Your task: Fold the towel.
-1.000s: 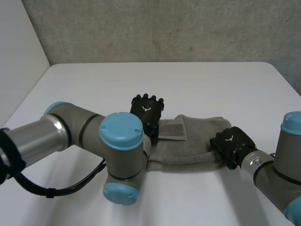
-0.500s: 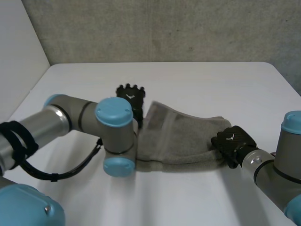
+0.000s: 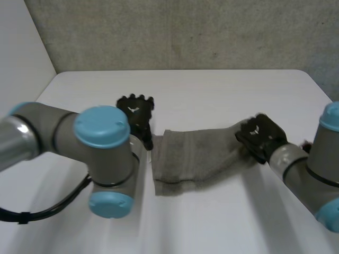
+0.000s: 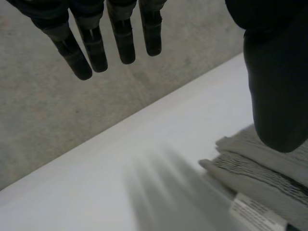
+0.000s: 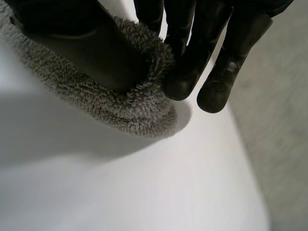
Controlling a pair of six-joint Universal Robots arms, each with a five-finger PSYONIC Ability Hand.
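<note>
Right wrist view: right hand (image 5: 185,57) pinches the towel (image 5: 130,108) end between thumb and fingers. Left wrist view: left hand (image 4: 120,36) with fingers straight and spread; towel label (image 4: 252,212), its writing unreadable.

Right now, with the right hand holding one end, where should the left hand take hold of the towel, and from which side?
Probably the far corner at the free left end of the towel, approached from its left, where the open left hand is beside it. That end lies flat in stacked layers, while the right hand pinches the opposite end.
</note>
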